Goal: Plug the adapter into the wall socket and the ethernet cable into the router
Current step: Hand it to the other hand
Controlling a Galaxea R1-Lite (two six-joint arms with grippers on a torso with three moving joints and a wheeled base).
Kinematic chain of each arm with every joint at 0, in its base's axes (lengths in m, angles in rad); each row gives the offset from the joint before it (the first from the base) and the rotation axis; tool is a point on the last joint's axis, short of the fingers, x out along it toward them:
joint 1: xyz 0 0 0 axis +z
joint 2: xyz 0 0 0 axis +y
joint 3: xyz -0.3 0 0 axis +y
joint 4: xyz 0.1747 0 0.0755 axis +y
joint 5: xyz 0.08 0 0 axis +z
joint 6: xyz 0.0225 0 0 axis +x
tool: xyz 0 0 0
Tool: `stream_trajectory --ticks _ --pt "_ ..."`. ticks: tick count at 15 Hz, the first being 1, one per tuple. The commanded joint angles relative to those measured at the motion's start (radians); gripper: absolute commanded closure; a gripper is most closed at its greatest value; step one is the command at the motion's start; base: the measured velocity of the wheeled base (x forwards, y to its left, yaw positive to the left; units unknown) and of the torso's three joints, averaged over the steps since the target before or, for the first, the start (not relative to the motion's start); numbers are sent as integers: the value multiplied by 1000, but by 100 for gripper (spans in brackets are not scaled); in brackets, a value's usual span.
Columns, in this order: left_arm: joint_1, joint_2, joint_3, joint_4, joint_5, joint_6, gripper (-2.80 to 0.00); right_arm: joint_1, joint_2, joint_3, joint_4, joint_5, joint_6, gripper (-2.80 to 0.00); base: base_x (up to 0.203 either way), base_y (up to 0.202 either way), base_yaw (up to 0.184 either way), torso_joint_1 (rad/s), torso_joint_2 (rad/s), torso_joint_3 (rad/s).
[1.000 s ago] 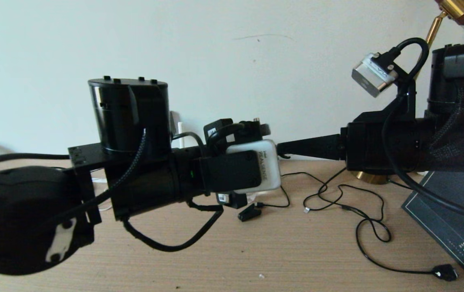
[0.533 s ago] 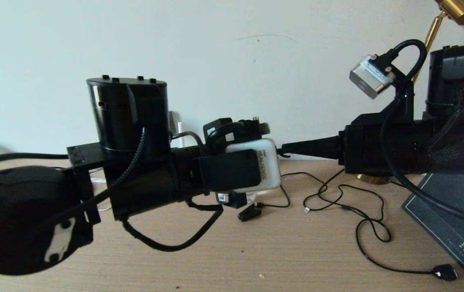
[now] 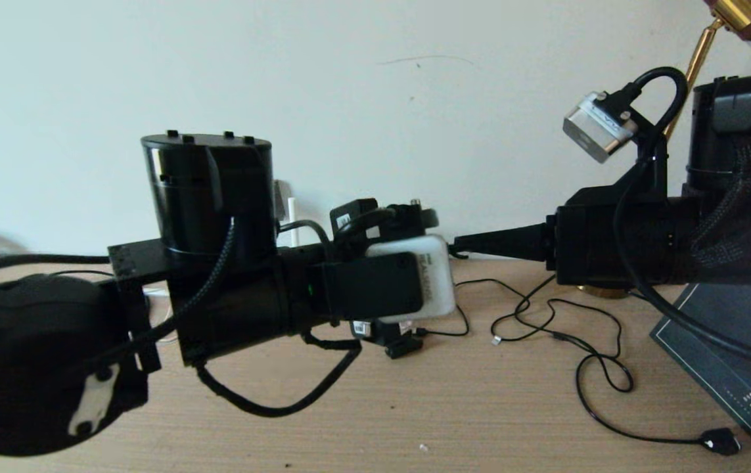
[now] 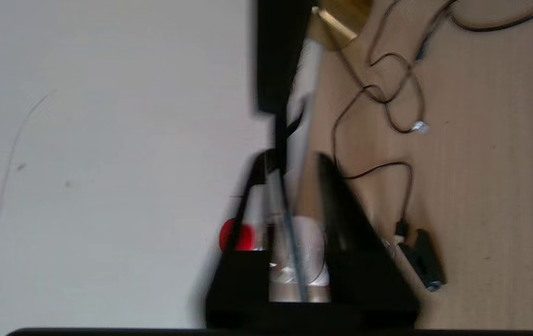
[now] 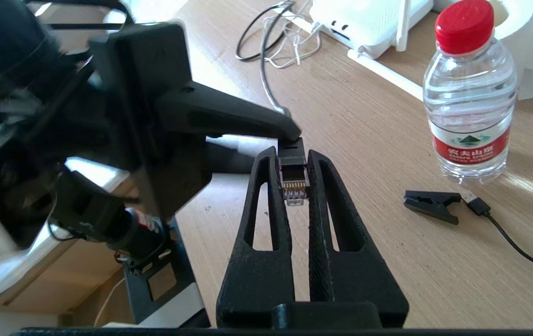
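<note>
Black left arm dipped slightly, right claw (image 5: 294, 161) still pinching ethernet cable (image 5: 293, 179), left claw unclear.

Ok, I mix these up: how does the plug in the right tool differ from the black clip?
The ethernet cable plug has a clear tip with gold contacts; the black clip is solid black. The plug is pinched in the right tool, off the table; the clip lies loose on it. Both are small.
</note>
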Motion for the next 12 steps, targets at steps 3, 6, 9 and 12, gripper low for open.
stream_trajectory --ticks 3,6,9,12 --pt "3 -31 3 -9 4 6 -280 -1 -3 10 1 -5 17 0 0 0 0 0 0 0" --pt "30 -79 39 -11 -1 4 -280 -2 -11 32 -2 -63 61 0 0 0 0 0 0 0" --pt "115 -127 118 -59 -42 4 -280 -17 -27 13 -5 -87 266 0 0 0 0 0 0 0" --pt "321 -133 163 -179 -235 4 -280 -36 -29 -58 -2 -81 514 0 0 0 0 0 0 0"
